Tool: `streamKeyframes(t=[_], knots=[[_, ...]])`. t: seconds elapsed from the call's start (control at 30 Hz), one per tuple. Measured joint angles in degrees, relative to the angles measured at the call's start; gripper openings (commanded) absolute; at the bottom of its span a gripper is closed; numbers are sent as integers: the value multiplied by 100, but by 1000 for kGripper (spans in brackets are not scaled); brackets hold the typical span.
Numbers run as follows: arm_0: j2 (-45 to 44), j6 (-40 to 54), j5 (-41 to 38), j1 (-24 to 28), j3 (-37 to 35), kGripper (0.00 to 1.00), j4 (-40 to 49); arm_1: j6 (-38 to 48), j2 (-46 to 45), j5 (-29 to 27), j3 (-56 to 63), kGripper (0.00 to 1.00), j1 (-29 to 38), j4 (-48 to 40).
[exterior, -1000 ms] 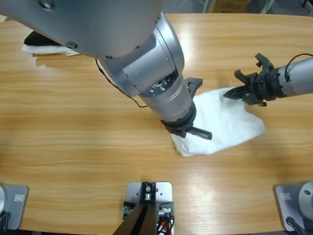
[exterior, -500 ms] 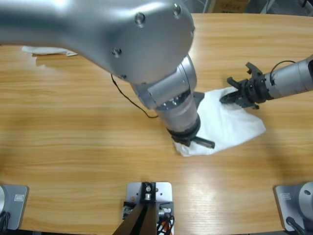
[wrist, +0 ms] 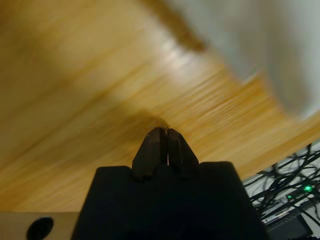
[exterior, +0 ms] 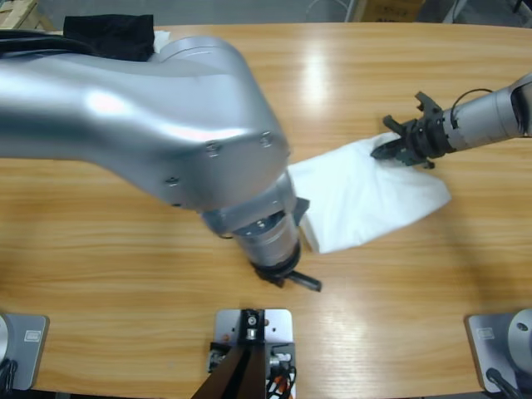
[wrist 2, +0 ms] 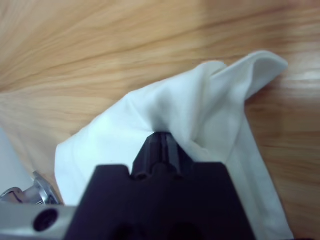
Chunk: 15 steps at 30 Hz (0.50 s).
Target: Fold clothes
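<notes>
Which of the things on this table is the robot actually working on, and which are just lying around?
Part of the job:
white T-shirt
right gripper, shut on the shirt's edge
left gripper, shut, holding nothing

Just lying about:
black folded garment, at the table's far corner

A long wooden table [exterior: 125,274] fills the view. A black folded garment [exterior: 110,36] lies at its far left edge. Cables [wrist: 287,187] hang past the near edge.
</notes>
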Motion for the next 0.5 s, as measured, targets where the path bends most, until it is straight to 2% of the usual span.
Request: streamKeyframes(t=[0.13, 0.27, 0.37, 0.5], knots=[[-836, 1, 294, -4, 67, 0, -15, -46, -98, -74, 0, 0, -8, 78], [-1499, 6, 493, 159, -470, 0, 27, -48, -739, -361, -9, 0, 18, 580], [-1297, 15, 490, 509, -1147, 0, 47, -92, -1223, -469, -56, 0, 136, 1005], [-301, 14, 437, 841, -2409, 0, 291, -99, -1624, -526, -92, 0, 170, 1390]])
